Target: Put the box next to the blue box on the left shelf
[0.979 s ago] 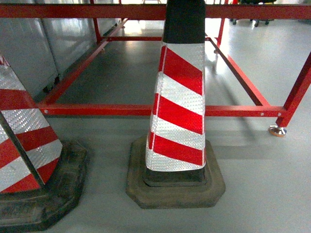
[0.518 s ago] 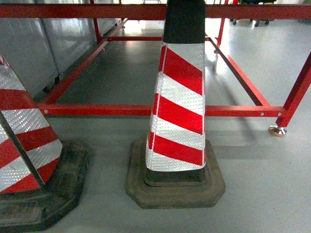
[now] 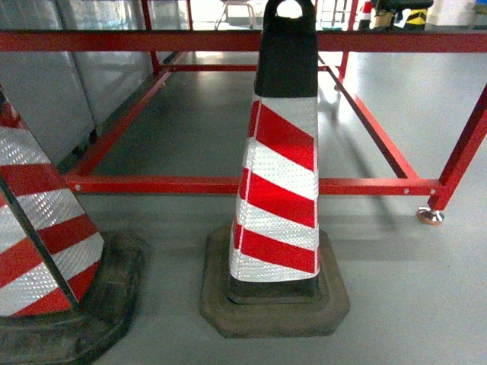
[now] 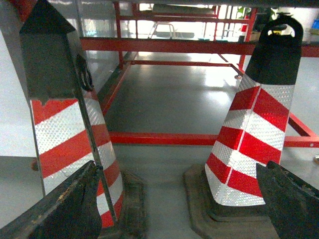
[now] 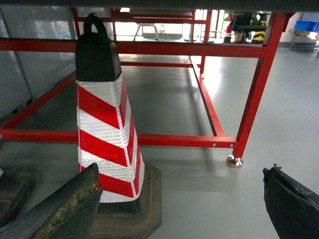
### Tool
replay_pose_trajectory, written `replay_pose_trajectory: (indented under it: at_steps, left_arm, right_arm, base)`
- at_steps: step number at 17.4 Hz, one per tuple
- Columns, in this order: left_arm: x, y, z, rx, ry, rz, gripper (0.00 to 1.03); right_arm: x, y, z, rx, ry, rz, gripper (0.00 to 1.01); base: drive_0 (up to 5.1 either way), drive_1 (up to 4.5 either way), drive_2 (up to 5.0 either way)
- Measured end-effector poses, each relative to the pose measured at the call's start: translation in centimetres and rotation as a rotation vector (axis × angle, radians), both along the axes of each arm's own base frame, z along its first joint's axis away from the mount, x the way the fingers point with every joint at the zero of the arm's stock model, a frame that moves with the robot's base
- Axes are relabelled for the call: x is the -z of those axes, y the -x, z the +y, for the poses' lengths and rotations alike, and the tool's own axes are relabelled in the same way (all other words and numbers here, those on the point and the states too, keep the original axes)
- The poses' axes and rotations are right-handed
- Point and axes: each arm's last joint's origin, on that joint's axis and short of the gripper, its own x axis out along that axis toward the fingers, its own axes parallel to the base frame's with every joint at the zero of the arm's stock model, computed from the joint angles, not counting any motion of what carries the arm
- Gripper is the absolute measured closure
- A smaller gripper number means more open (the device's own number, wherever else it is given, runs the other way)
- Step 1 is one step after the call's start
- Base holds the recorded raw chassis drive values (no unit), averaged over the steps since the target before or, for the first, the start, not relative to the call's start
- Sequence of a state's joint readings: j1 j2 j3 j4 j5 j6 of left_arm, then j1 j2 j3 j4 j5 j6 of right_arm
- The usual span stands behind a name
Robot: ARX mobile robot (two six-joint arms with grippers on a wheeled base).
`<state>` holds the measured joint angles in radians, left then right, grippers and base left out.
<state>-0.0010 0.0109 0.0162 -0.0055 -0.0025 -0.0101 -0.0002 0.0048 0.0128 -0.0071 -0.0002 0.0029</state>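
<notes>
The box was nowhere in any of the 3 views, and neither were the left shelf's roller tracks. The left gripper (image 4: 179, 209) had its jaws spread wide, both dark fingers (image 4: 60, 209) sitting at the bottom corners of its wrist view, holding nothing and touching nothing. Between and beyond those jaws stood 2 red-and-white striped cones: one (image 4: 65, 124) just past the left finger, the other (image 4: 251, 144) just ahead of the right finger. The right gripper (image 5: 182, 204) was wide open too, empty, with grey floor (image 5: 199, 189) between its jaws and a cone (image 5: 107, 129) just beyond its left finger. Further ahead of both ran the red steel frame (image 3: 190, 185), low across the floor.
</notes>
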Motion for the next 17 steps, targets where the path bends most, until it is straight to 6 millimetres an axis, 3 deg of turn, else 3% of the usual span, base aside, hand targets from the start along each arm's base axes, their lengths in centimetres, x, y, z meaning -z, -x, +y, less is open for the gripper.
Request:
replay_pose_trajectory:
  at_steps: [17]
  left_arm:
    - [0.01,0.0,0.0,0.001,-0.01,0.001,0.05]
  right_arm:
    - [-0.01,0.0,0.0,0.0,0.001,-0.001,0.03]
  base:
    - [0.0,0.0,0.0]
